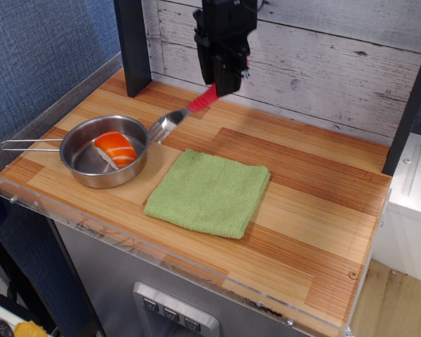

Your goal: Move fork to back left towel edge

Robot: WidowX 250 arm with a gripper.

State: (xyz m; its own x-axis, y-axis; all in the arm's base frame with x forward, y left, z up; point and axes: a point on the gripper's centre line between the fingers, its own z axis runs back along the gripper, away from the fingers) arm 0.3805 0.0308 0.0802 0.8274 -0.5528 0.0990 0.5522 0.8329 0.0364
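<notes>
The fork [186,114] has a red ribbed handle and grey metal tines. My black gripper [223,78] is shut on the upper end of its handle and holds it tilted in the air, tines down and to the left. The tines hang just right of the steel pan's rim, behind the towel's back left corner. The light green towel [210,192] lies flat on the wooden table, in front of and to the right of the fork's tines.
A round steel pan [104,151] with a long wire handle [28,144] sits at the left and holds an orange piece of sushi [115,149]. A black post [132,46] stands at the back left. A clear plastic rim [126,242] edges the table's front.
</notes>
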